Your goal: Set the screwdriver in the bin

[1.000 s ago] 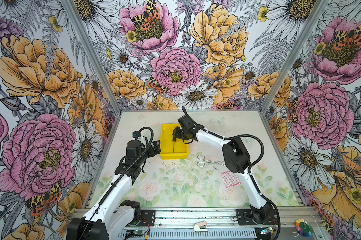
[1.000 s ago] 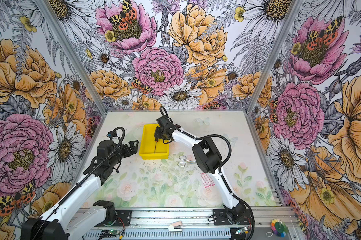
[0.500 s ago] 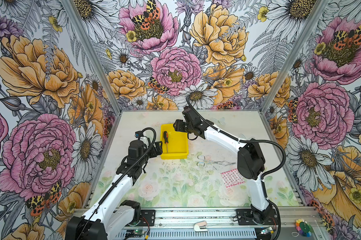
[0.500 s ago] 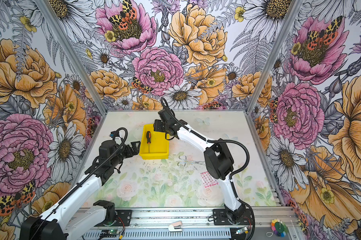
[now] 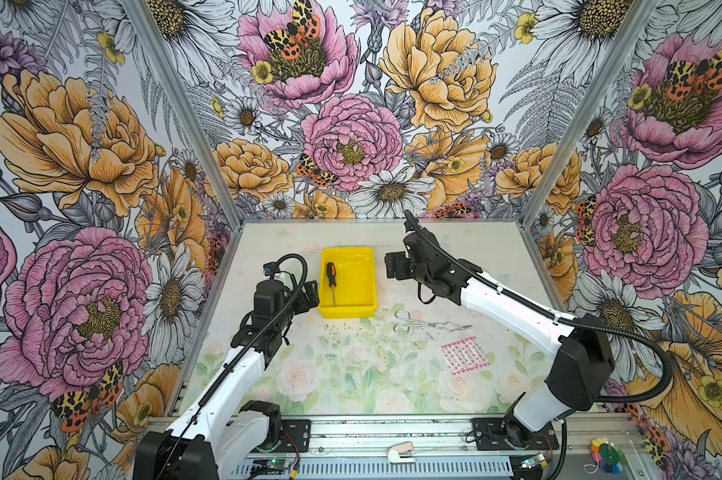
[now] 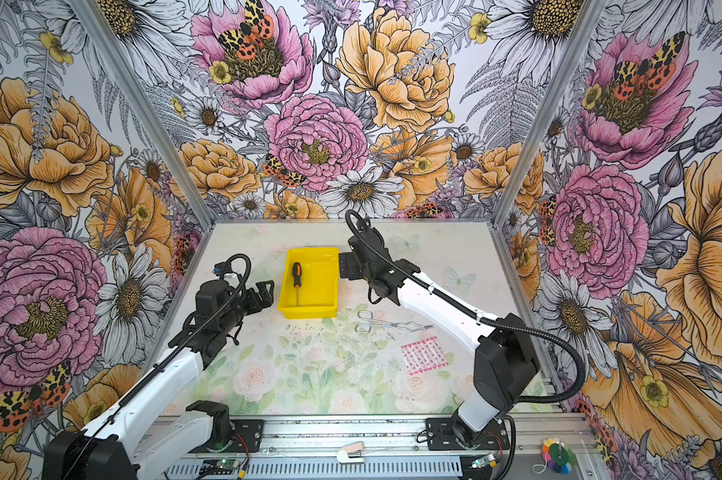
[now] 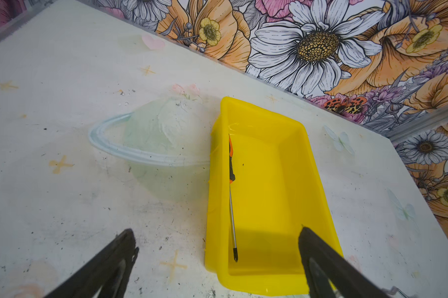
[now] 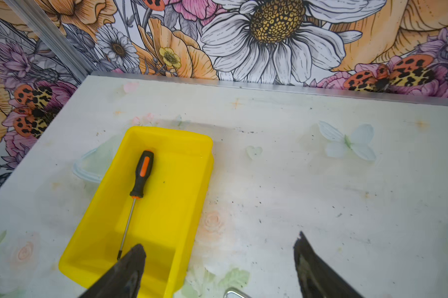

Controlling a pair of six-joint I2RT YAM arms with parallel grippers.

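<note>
Inside the glossy rectangular yellow bin (image 5: 356,287), a thin-shafted black-and-orange screwdriver (image 5: 331,276).

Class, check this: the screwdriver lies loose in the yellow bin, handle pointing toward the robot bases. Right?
No. The screwdriver lies loose in the yellow bin, but its handle points toward the back wall, and its tip points toward the robot bases. Both top views show it.
</note>
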